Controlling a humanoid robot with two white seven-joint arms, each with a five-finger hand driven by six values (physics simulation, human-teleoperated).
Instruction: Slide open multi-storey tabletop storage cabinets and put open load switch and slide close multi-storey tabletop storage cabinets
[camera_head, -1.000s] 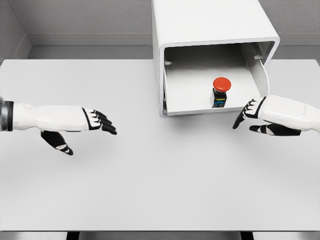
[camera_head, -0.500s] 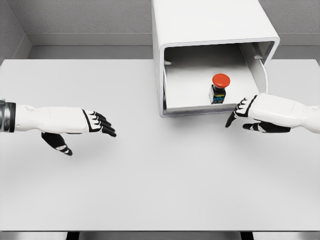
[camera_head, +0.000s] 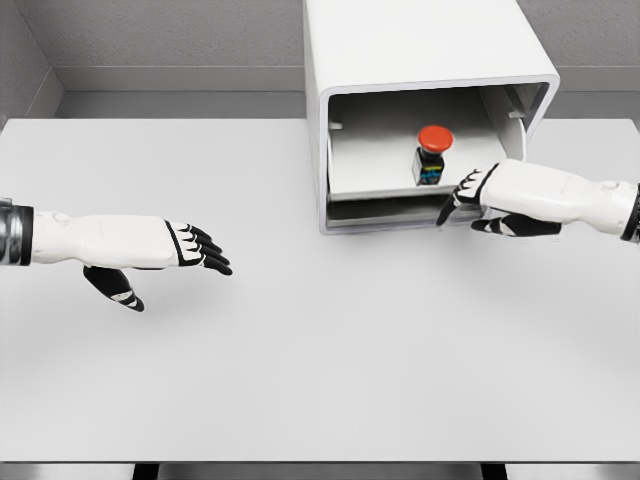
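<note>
1. Now the load switch (camera_head: 431, 155) stands upright on the drawer (camera_head: 380, 160) of the storage cabinet (camera_head: 420, 60), toward the tray's right side, its red button on top and its dark body below.
2. My guess is that it is a small, rigid, light part. It looks top-heavy on a narrow base, so a jolt of the tray could tip it. I need not take hold of it; it is already where it belongs.
3. What I must handle is the drawer itself: a stiff white tray that, I judge, runs on slides and should move with an even push. The place to press is its front lip, near the middle if possible, so it does not skew in the housing.
4. My right hand (camera_head: 470, 200) is at that front edge, on the right part of it, fingers extended and slightly bent, grasping nothing. Whether the fingertips actually touch the lip I cannot tell for sure.
5. My left hand (camera_head: 190, 245) hovers over the table (camera_head: 300, 350), well apart from the cabinet, fingers loosely spread and empty.
</note>
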